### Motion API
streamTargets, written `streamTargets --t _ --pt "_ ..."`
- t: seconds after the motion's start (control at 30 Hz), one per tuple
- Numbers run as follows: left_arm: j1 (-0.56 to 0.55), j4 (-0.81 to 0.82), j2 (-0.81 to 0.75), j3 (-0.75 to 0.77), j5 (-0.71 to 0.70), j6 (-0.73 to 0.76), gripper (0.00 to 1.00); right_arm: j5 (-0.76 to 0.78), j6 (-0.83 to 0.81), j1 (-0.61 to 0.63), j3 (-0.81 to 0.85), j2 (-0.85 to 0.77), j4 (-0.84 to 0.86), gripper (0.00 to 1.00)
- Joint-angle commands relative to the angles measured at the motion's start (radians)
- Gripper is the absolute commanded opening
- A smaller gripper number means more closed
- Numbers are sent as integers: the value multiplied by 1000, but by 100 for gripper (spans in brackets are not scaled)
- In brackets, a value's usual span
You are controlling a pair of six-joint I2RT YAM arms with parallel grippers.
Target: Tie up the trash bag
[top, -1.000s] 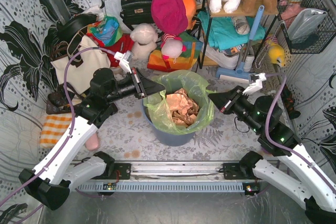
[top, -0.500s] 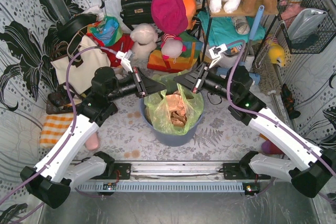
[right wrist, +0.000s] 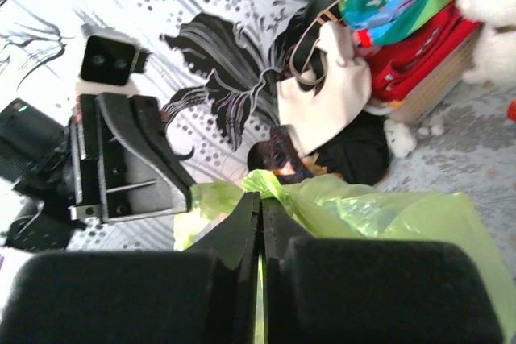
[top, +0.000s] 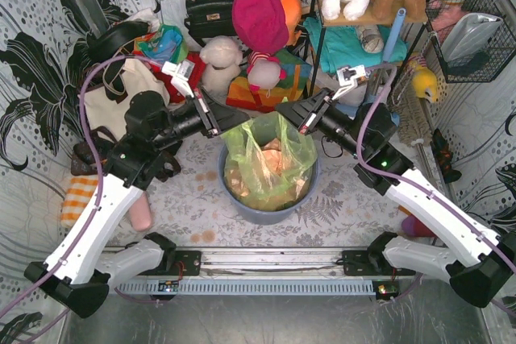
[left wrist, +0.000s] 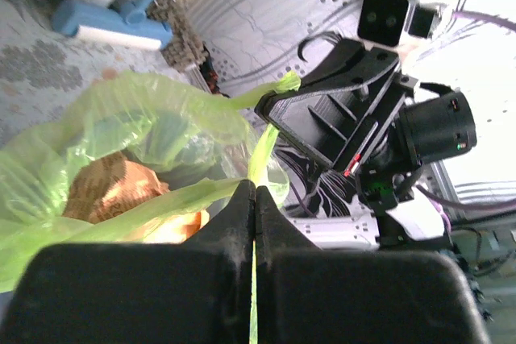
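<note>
Tabletop [top: 339,207] has the blue-grey bin [top: 266,215] dead center. The trash bag [top: 270,159] sits inside it, mouth now gathered narrow, not draped over the rim like a second ago. Left hand [top: 239,122] at 11 o'clock and right hand [top: 282,109] at 1 o'clock are each pinched on a green strip, and both have nudged toward 12.

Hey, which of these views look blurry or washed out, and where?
Top external: sharp, evenly lit, trash bag crisp. Left wrist: left pincer dark and soft up close, wall at upper right washed out. Right wrist: right pincer equally dark and soft, flowered wall pale.
</note>
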Motion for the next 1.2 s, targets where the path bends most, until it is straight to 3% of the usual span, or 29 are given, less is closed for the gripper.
streamTargets --t 0.0,0.27,0.4,0.57,0.73,0.93,1.17 --pt "3 -146 9 74 -171 110 0 193 -32 8 7 -26 -80 0" --pt "5 -294 73 74 -454 153 0 343 -45 -13 15 61 -122 0" --pt "20 -321 116 99 -581 190 0 315 -16 -74 39 145 -103 0" --pt "60 -310 215 152 -589 232 0 234 -1 -146 86 249 -40 0" --pt "88 -207 276 206 -487 258 0 121 -68 -162 142 321 106 0" --pt "92 69 264 240 -212 261 0 11 -83 -162 225 345 163 0" --pt "92 320 169 180 106 209 0 -188 -10 -162 154 258 371 0"
